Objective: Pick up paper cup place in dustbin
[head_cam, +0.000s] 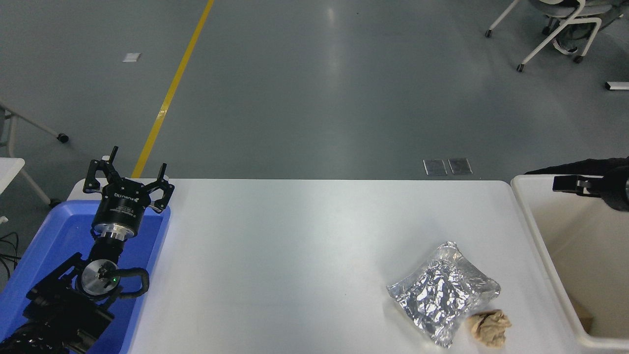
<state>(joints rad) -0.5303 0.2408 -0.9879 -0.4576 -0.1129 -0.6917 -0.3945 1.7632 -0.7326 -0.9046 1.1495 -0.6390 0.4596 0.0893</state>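
The paper cup does not show in the head view; it is hidden or out of view. The off-white dustbin [539, 231] stands at the table's right end, cut off by the picture's right edge. My right gripper [565, 183] comes in from the right edge and hangs over the bin's far rim, pointing left, with nothing seen in it. My left gripper [128, 173] is parked open and empty over the blue tray [44, 246] at the lower left.
A crumpled foil sheet [444, 291] and a crumpled brown paper ball [489, 328] lie on the white table [295, 255] near its front right. A dark sleeve [570, 168] shows behind the bin. A brown scrap [583, 315] lies inside the bin.
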